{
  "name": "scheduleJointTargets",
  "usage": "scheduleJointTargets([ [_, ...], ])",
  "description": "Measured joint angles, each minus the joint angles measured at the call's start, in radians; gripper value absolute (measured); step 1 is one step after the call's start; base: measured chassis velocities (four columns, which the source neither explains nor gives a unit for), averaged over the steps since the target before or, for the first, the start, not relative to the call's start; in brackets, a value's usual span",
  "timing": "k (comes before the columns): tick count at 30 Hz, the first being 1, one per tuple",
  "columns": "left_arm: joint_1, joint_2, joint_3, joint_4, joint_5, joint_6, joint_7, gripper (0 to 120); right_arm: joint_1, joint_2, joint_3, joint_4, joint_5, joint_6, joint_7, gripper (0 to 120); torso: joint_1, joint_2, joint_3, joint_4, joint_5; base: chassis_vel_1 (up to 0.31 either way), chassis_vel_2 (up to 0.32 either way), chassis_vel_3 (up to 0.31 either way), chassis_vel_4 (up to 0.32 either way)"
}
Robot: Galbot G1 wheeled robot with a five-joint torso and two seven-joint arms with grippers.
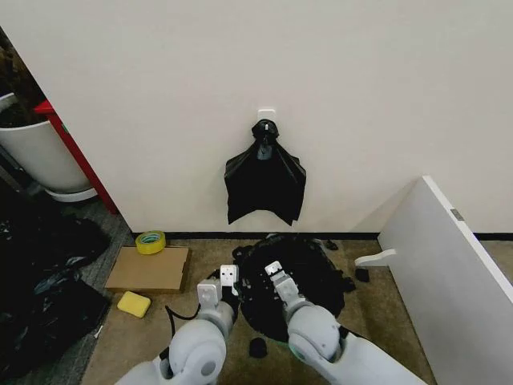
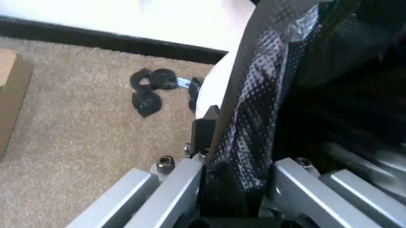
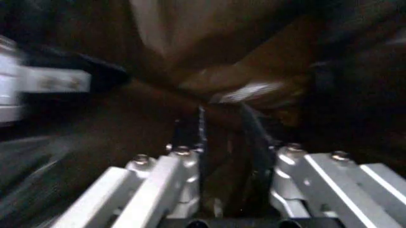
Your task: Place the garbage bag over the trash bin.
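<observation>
Garbage bag [image 2: 254, 137] pinched in left gripper [image 2: 238, 183] fingers, right gripper [image 3: 225, 142] opening inside the bag.

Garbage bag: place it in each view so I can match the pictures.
Head view: the garbage bag is held low at centre over the bin below the wall, the left claw at its left edge, the right claw inside its outline.
Left wrist view: a fold runs up from between the left claw's fingers.
Right wrist view: dark plastic ahead of the right claw.
Shared landmark: the bag's edge at the left claw.

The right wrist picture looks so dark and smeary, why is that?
Right wrist view: the camera sits pressed into the garbage bag, so black plastic blocks the light and blurs. Left wrist view: brighter, with glare on the bag's texture. Head view: evenly lit and sharp.
</observation>
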Motion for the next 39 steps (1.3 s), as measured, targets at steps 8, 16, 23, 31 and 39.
scheduleJointTargets([
  [8, -0.029, -0.026, -0.078, 0.047, -0.196, 0.039, -0.060, 0, -0.192, -0.107, 0.194, 0.183, -0.009, 0.187, -0.117, 49, 0.000, 0.000, 0.000, -0.0003, 0.0002, 0.000, 0.000, 0.000, 0.000],
  [16, 0.028, -0.081, -0.202, 0.068, -0.380, 0.065, -0.166, 0, -0.301, -0.131, 0.275, 0.313, -0.024, 0.305, -0.108, 79, 0.000, 0.000, 0.000, 0.0006, 0.0000, 0.000, 0.000, 0.000, 0.000],
  [23, 0.041, -0.089, -0.213, 0.109, -0.431, 0.077, -0.202, 0, -0.340, -0.128, 0.283, 0.331, -0.031, 0.304, -0.064, 99, 0.000, 0.000, 0.000, -0.0001, 0.0001, 0.000, 0.000, 0.000, 0.000],
  [31, 0.042, -0.094, -0.211, 0.131, -0.420, 0.089, -0.231, 0, -0.340, -0.127, 0.285, 0.325, -0.026, 0.286, -0.042, 100, 0.000, 0.000, 0.000, 0.0000, 0.0000, 0.000, 0.000, 0.000, 0.000],
  [39, 0.042, -0.104, -0.216, 0.131, -0.420, 0.046, -0.242, 23, -0.330, -0.124, 0.279, 0.311, -0.022, 0.275, -0.040, 100, 0.000, 0.000, 0.000, 0.0001, 0.0001, 0.000, 0.000, 0.000, 0.000],
])
